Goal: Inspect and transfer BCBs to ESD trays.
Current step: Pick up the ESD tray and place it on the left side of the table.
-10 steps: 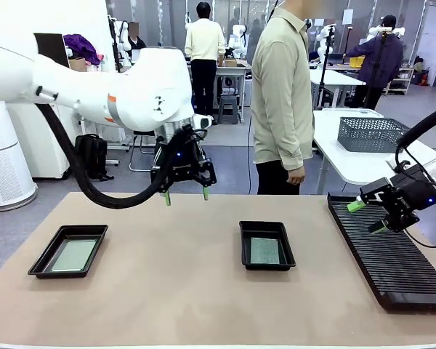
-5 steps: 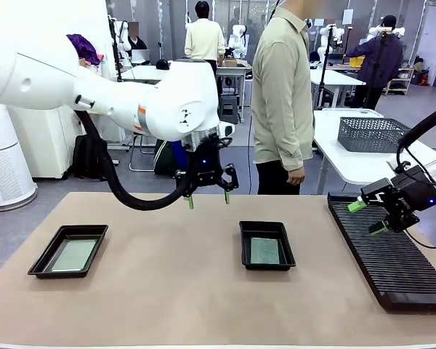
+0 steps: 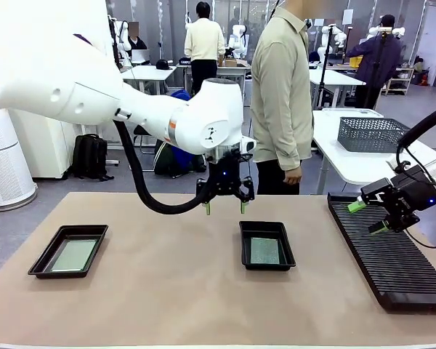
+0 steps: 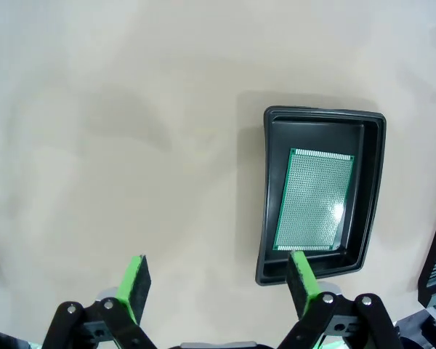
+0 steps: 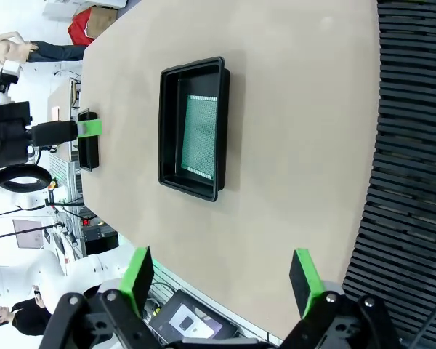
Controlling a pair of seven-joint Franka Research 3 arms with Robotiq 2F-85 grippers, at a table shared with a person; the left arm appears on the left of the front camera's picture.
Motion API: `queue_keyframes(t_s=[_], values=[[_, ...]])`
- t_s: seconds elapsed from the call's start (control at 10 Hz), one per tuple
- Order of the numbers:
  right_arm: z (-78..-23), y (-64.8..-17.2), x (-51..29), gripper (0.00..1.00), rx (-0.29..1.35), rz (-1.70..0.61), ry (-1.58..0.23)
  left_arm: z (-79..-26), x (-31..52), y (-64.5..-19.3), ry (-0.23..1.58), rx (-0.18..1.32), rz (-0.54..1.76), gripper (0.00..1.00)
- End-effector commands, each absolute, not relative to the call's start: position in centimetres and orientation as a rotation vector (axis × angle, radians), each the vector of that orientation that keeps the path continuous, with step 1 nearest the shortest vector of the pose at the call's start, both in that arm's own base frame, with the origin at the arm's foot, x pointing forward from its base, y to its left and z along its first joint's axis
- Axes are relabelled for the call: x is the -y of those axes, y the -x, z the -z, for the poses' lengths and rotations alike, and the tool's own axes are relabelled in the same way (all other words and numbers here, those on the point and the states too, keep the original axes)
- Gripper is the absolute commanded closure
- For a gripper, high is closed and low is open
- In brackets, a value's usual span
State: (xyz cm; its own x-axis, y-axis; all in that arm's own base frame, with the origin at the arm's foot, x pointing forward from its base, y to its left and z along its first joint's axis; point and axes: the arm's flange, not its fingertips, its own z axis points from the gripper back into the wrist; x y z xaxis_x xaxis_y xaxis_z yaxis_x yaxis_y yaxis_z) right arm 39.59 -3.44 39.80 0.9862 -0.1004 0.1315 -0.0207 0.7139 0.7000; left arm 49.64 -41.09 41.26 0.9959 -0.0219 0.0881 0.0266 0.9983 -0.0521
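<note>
Two black ESD trays lie on the tan table, one at the left (image 3: 40, 265) and one in the middle (image 3: 243, 247). Each holds a pale green BCB (image 3: 74, 255) (image 3: 264, 251). My left gripper (image 3: 224, 209) hangs open and empty above the table, just behind the middle tray's far left corner. In the left wrist view that tray (image 4: 316, 116) and its BCB (image 4: 316, 200) lie to the right of the gripper (image 4: 219, 283). My right gripper (image 3: 366, 217) stands open and empty over the black rack. Its wrist view (image 5: 221, 280) shows the middle tray (image 5: 168, 123) and its BCB (image 5: 200, 136).
A long black ribbed rack (image 3: 392, 254) fills the table's right side. A person (image 3: 282, 94) stands at the far edge behind the middle tray. A grey wire basket (image 3: 370, 134) sits on a white table beyond. Bare tabletop lies between the two trays.
My left arm has swung to the right, from above the table's far left-middle to just behind the middle tray, jaws staying open. The right arm has not moved.
</note>
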Motion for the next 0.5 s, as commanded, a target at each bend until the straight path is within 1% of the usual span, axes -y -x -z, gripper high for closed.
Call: queue_keyframes(t_s=[0.0,0.4], values=[[-39.9,-39.6,3.4,0.0,0.166,0.053,-0.775,-40.4,42.3,-50.0,0.013,0.12,0.012,0.0],[-39.9,-39.6,3.4,0.0,0.166,0.053,-0.775,-37.3,44.0,-50.3,0.012,0.132,0.032,0.0]])
